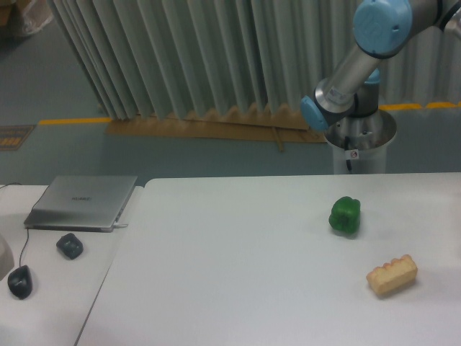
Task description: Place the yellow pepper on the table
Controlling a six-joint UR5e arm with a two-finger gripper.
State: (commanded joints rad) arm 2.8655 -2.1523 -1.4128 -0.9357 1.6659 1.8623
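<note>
Only part of the arm (pixel 360 54) shows at the upper right: a silver link slants down and to the left from a blue-capped joint near the top edge to a second blue-capped joint, just in front of its grey pedestal (pixel 360 144), which stands on the floor behind the far edge of the table (pixel 238 274). The rest of the arm runs out of the frame at the top right, so the gripper lies outside the picture and whether its fingers are spread or closed cannot be told. The yellow pepper appears nowhere in the view either. The white tabletop fills the lower right, with its far edge running across the middle of the picture and its left edge slanting down toward the bottom. On its right part sits a green pepper (pixel 345 215), and nearer the camera and a little further right lies a tan ridged block (pixel 392 274), apart from the pepper. The left and middle of the tabletop are bare white surface. To the left, a narrower pale desk (pixel 50 288) adjoins the table and carries a closed silver laptop (pixel 82 202), a dark rounded object (pixel 70 246) just in front of it, and a dark mouse (pixel 19 282) with a cable. A pleated grey curtain (pixel 180 58) hangs behind.
</note>
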